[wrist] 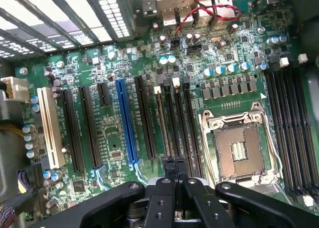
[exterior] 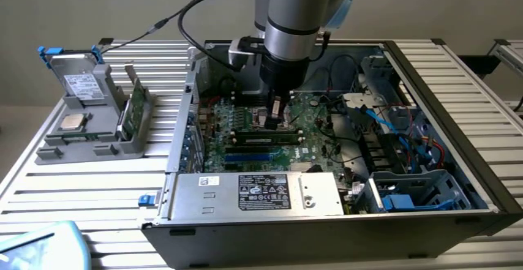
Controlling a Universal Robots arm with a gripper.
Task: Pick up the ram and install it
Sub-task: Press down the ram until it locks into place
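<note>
Black gripper (wrist: pixel 174 164), fingers together and empty, hangs over the green motherboard (wrist: pixel 114 133) inside the open computer case (exterior: pixel 482 178), just above its memory slots (wrist: pixel 174 118).

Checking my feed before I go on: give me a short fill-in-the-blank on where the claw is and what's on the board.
The claw hangs over the motherboard inside the open computer ____. Its jaws are ____. The CPU socket on the board is ____.
Missing words: case; shut; empty.
</note>
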